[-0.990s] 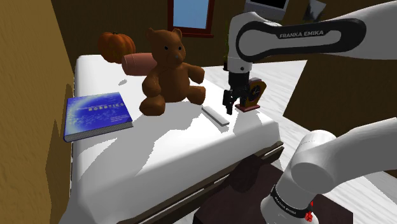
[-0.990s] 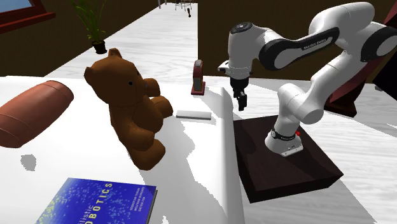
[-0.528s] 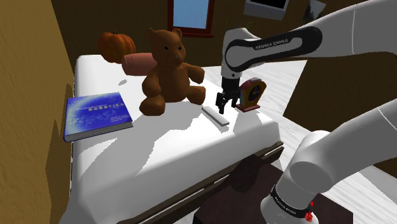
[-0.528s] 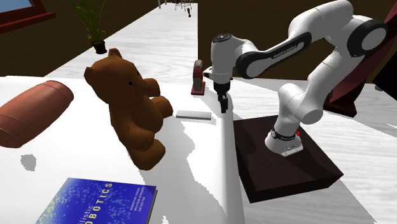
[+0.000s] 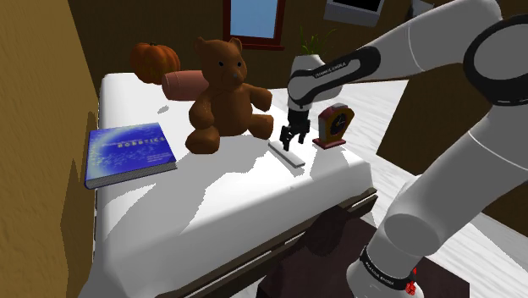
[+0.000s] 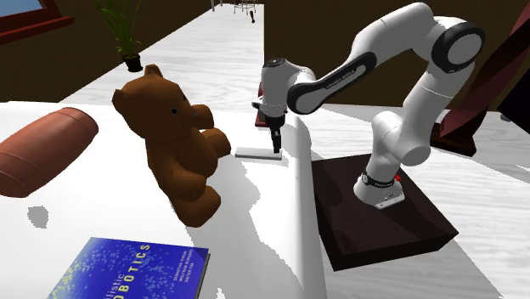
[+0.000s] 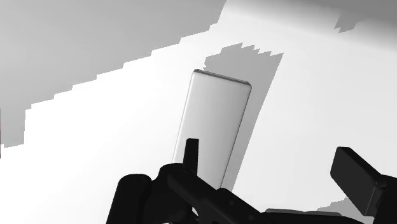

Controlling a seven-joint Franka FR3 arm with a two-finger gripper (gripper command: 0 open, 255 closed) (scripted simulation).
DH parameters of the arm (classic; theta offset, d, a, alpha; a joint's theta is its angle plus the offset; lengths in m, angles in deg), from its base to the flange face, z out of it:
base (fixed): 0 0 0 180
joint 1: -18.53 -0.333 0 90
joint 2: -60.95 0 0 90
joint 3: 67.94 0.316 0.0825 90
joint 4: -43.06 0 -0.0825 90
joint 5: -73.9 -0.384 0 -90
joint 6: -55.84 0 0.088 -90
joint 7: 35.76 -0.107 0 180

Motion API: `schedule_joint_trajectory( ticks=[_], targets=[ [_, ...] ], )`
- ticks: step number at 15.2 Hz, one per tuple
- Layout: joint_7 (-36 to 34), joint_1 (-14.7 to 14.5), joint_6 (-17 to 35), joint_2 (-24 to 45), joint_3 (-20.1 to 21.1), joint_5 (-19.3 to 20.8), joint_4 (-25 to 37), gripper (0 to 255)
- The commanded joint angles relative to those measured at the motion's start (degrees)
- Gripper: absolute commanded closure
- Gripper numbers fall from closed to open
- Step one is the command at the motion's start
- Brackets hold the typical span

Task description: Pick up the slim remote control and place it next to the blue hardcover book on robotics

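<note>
The slim remote [image 5: 286,155] is a pale grey-white bar lying flat on the white bed, between the teddy bear [image 5: 224,93] and the bed's near edge. My black gripper [image 5: 290,140] hangs just above its near end, pointing down and open. In the second exterior view the gripper [image 6: 275,146] stands over the remote's [image 6: 257,154] right end. From the wrist, the remote [image 7: 213,124] lies below the open gripper [image 7: 273,170]; one finger [image 7: 191,151] overlaps it and the other stands well off to its side. The blue robotics book [image 5: 129,154] lies flat far towards the shoulder view's left.
A brown teddy bear [image 6: 174,144] sits between remote and book. A reddish bolster [image 5: 186,85] and an orange pumpkin [image 5: 154,59] are behind it. A small red clock [image 5: 332,125] stands close by the gripper. The bed's edge [image 5: 338,199] runs near the remote.
The arm has swung towards the shoulder view's left and lowered, from beside the clock to just over the remote. The fingers stayed apart; the remote has not moved.
</note>
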Motion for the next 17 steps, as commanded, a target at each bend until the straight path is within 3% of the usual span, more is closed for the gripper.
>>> schedule_joint_trajectory(
  ticks=[1,6,13,17],
  targets=[
    [2.2,0.3,2.9,4.5,-1.3,-0.9,2.5,0],
    [7.3,1.3,8.3,14.7,-3.3,-4.7,9.1,0],
    [8.1,1.5,13.6,18.0,-3.2,-5.7,7.1,0],
    [8.1,1.5,14.0,18.3,-3.2,-5.8,6.9,0]
  ],
)
